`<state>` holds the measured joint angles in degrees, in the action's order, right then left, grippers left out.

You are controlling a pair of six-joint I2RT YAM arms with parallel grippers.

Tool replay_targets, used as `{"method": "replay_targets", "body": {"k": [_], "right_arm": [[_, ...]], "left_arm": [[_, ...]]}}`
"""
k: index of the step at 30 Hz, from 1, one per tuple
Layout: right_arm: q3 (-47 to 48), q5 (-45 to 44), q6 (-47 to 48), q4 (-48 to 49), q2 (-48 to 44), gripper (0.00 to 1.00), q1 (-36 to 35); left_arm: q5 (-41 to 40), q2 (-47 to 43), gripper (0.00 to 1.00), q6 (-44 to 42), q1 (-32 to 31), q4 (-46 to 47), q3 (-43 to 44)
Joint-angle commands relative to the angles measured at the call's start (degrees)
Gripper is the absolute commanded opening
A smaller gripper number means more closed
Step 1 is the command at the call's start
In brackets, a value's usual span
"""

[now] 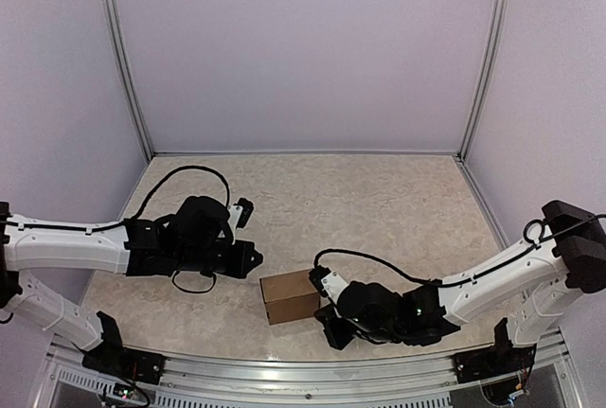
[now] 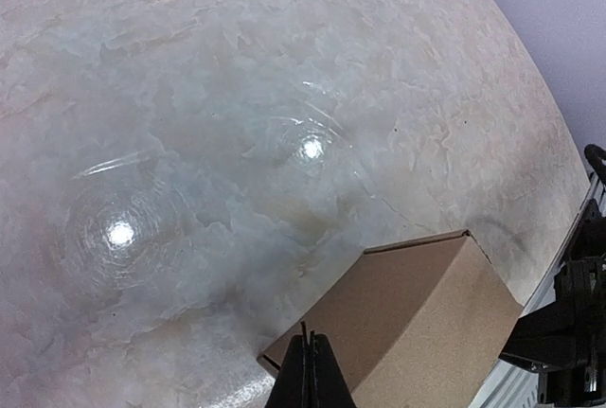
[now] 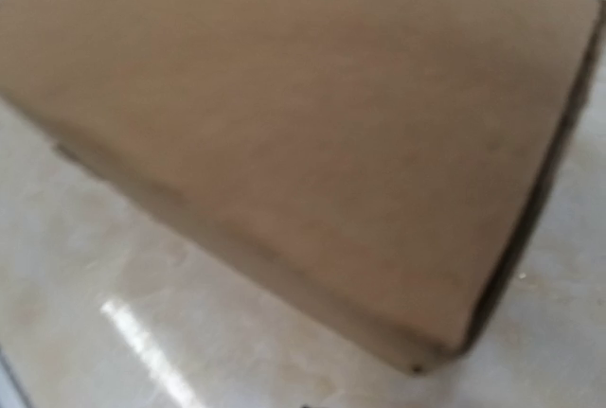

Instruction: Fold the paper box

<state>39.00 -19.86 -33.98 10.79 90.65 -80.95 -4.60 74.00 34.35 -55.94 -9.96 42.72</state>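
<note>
The paper box is a closed brown cardboard block lying on the table between the two arms, near the front edge. My left gripper hovers just left of and behind its left end. In the left wrist view the black fingers are pressed together with nothing between them, over the box's near corner. My right gripper sits right at the box's right end, shut. The right wrist view is blurred and filled by the box; its own fingers do not show there.
The marbled table top stretches behind the box to the pale walls. A metal rail runs along the front edge by the arm bases. Black cables loop over both arms.
</note>
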Motion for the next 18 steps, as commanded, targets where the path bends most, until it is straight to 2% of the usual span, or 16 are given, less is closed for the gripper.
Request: {"method": "replay_targets", "body": {"k": [1, 9, 18], "right_arm": [[2.2, -4.3, -3.0, 1.7, 1.7, 0.0, 1.0], [2.6, -3.7, -2.8, 5.0, 3.1, 0.0, 4.6], [6.2, -0.8, -0.5, 7.7, 6.9, 0.0, 8.5]], "left_arm": [[4.2, 1.5, 0.0, -1.1, 0.3, 4.0, -0.4], [8.3, 4.6, 0.0, -1.2, 0.3, 5.4, -0.3], [8.4, 4.5, 0.0, 0.1, 0.1, 5.5, -2.1]]}}
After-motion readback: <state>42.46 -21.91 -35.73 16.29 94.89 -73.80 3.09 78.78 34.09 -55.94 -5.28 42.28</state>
